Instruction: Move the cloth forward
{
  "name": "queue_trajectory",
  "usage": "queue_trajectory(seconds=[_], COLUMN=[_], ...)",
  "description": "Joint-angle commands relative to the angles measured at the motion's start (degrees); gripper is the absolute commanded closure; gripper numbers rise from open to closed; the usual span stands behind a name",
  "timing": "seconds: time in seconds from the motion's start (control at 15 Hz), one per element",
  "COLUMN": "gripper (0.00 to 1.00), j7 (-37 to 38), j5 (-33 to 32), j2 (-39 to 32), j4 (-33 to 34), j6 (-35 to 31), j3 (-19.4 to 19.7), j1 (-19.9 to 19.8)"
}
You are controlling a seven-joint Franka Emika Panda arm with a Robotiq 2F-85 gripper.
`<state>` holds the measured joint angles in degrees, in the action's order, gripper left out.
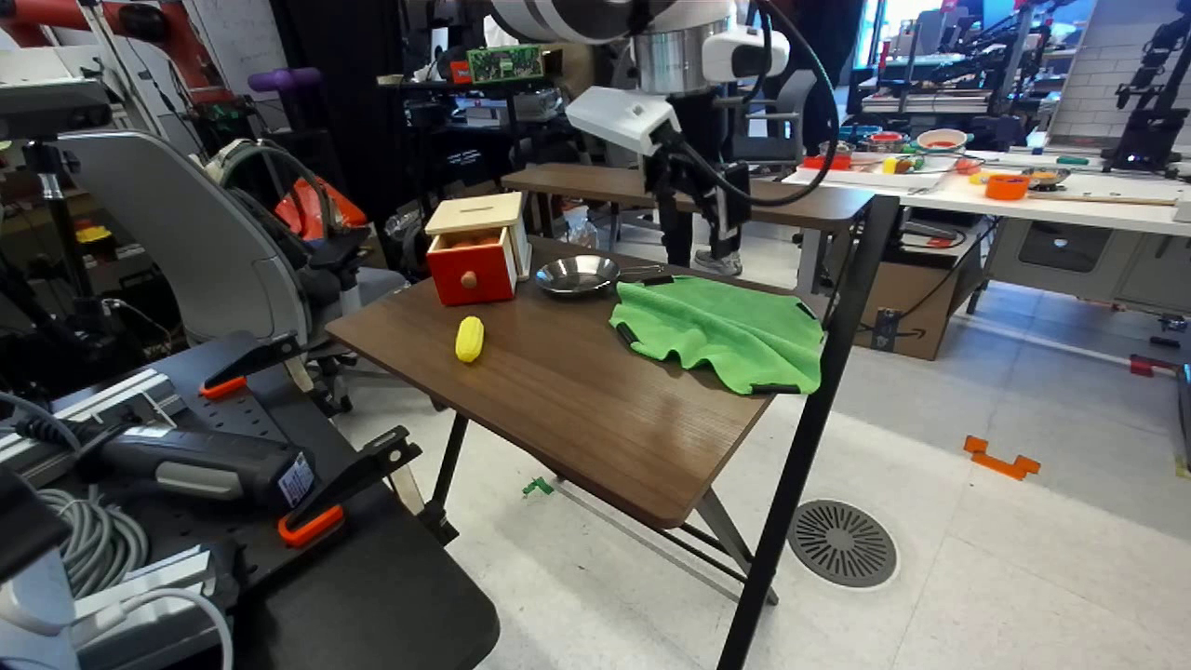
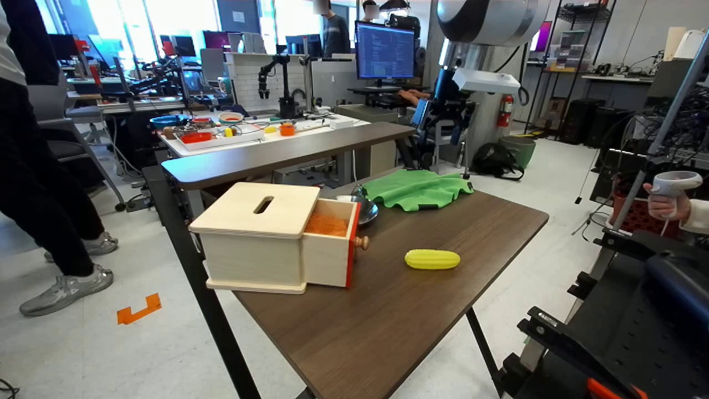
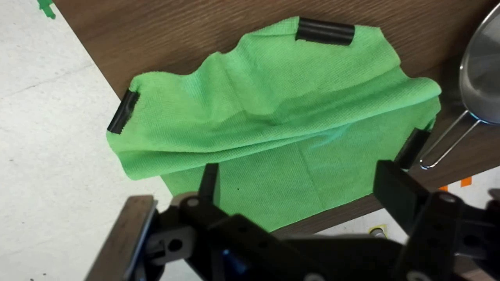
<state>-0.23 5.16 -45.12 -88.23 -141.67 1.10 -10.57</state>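
Observation:
The bright green cloth [image 1: 721, 326] lies rumpled on the brown table, with black strips at several of its edges. It also shows in an exterior view [image 2: 415, 188] and in the wrist view [image 3: 250, 101]. A raised fold runs across it, and one side hangs past the table edge at the left of the wrist view. My gripper [image 3: 297, 171] is open and empty, its fingers spread wide above the flatter part of the cloth. In both exterior views the gripper [image 1: 696, 228] hangs over the cloth's far side, seemingly apart from it.
A metal pan [image 1: 577, 274] stands beside the cloth, its wire handle [image 3: 449, 140] close to it. A wooden box with an open red-fronted drawer [image 1: 475, 270] and a yellow corn [image 2: 432, 259] are on the table [image 1: 577, 400]. A raised shelf [image 2: 288, 149] runs along its back.

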Motion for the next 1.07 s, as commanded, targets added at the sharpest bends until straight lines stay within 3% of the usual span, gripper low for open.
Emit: queue_trajectory(seconds=[0.0, 1.0], gripper=[0.00, 0.00], j7=[-4.11, -5.72], j5=[1.26, -0.18], j2=[-7.86, -27.47], j4=[10.97, 36.29], j6=[2.70, 15.34], j3=[-1.48, -1.88], j1=[-1.91, -1.36])
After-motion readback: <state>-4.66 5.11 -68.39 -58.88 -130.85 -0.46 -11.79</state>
